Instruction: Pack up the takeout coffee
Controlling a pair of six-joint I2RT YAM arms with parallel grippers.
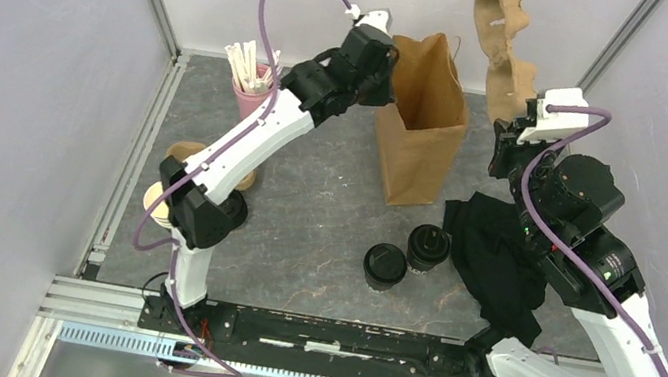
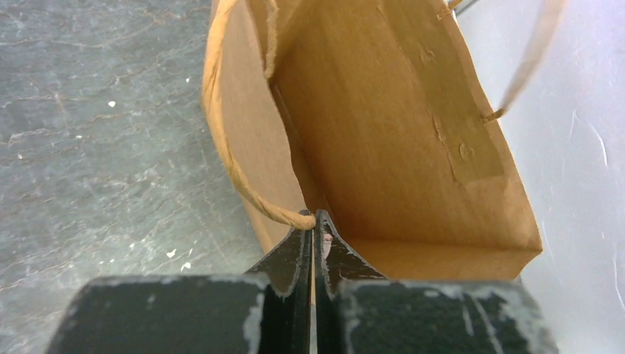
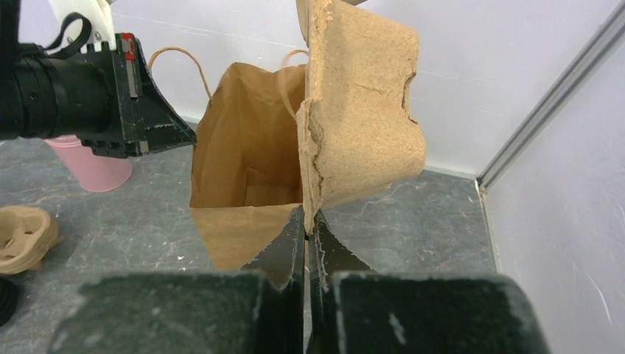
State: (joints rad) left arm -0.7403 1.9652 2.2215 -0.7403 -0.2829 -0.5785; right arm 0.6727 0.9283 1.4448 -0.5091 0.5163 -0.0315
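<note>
Nearest my bases, the takeout coffee is unpacked. The front cup (image 1: 385, 265) and rear cup (image 1: 428, 247), both lidded, stand touching on the table (image 1: 307, 205) at 6 o'clock from the bag (image 1: 420, 121). A black cloth (image 1: 491, 259) lies just at their 3 o'clock.

Further out, my left gripper (image 2: 315, 219) is pressed together on the bag's 9 o'clock rim, beside the handle cord (image 2: 250, 188). Judged purpose: keep the bag upright with its mouth open.

My right gripper (image 3: 308, 221) pinches the lower edge of a pulp carrier (image 3: 361, 125), held upright in the air at the bag's 2 o'clock. It is apparently staged to go in first.

A pink cup (image 1: 251, 94) of sticks stands at the bag's 9 o'clock, not involved.
</note>
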